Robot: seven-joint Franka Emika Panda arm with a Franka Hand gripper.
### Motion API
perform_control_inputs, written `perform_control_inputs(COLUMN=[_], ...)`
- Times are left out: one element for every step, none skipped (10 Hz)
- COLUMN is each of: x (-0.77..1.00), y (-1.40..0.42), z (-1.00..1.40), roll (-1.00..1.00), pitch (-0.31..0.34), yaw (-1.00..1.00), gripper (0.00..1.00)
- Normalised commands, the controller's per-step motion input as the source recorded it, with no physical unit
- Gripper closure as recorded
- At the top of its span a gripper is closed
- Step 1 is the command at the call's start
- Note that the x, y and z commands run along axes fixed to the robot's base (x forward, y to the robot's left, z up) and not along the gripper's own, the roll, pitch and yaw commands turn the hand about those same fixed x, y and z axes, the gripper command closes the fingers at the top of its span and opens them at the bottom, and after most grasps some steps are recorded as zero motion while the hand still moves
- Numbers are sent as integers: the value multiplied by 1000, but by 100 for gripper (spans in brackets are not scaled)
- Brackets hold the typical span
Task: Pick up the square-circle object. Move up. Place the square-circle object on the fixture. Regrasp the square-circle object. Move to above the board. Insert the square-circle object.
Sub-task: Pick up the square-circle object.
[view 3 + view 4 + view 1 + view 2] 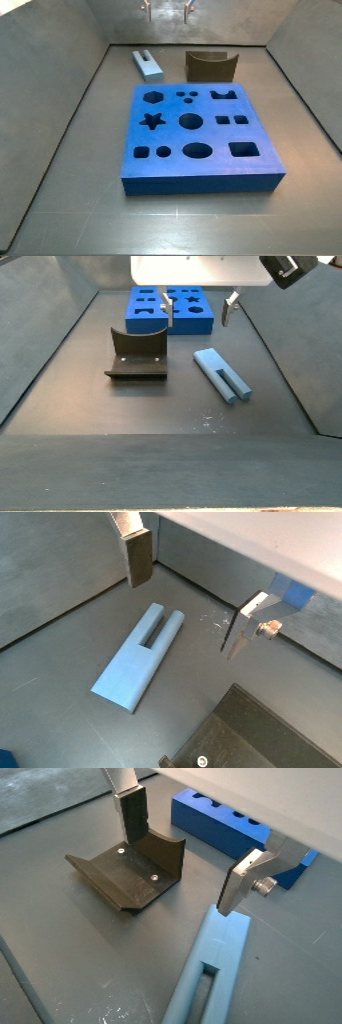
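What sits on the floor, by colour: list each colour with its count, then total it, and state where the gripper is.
Blue: 2, the board and the square-circle object.
Dark brown: 1, the fixture.
Total: 3.
The gripper hangs open above the floor between fixture and square-circle object, holding nothing.

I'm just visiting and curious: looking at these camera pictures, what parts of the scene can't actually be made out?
- Gripper: open and empty above the floor; in a side view the picture's top edge cuts it off.
- Board: one corner shows in a wrist view, and a finger covers part of it.
- Square-circle object: lies flat on the floor, so its underside is hidden everywhere.
- Fixture: its upright wall hides its screws in a side view.
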Motion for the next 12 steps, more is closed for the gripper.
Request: perform_control_inputs(x=[0,-43,-71,-69,-80,-186,-460,-577,-403,-291,-154,-49], y=[0,-274,-480,-469,-474,-446,-171,-134,89,100,94,74], z=[-57,-571,-631,-674,-726,-866,-1000,-1000,-834,-420,-263,-263], roll=[0,151,240,249,269,329,171,91,-263,-717,-849,-837], pitch=[0,-120,-54,0,11,89,0,-100,-83,-274,-351,-331], yaw=[49,500,763,771,763,734,626,531,200,0,0,0], gripper=[0,0,0,0,0,0,0,0,0,0,0,0])
